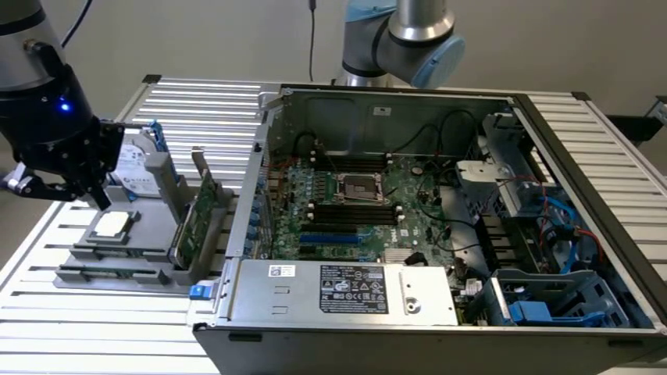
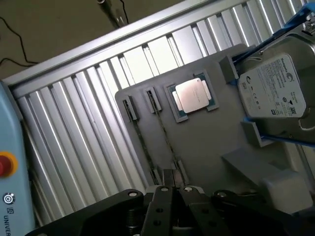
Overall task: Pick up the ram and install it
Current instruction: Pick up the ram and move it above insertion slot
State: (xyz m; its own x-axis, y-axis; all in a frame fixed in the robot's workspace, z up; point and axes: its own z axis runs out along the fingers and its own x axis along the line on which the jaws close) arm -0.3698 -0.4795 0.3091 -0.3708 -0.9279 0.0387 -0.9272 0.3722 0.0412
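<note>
Wrist view: the ram (image 2: 166, 135) stands on edge, lengthwise toward the hand (image 2: 173, 190).

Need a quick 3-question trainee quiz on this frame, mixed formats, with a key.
1. True or false: the end effector is gripping the processor.
2. What sits beside the processor on the grey holder? A) hard drive B) fan C) screwdriver
3. Fill in: the end effector is ____ (open/shut).
Key: 1 false, the processor lies on the holder, apart from the end effector; 2 A; 3 shut.
</note>
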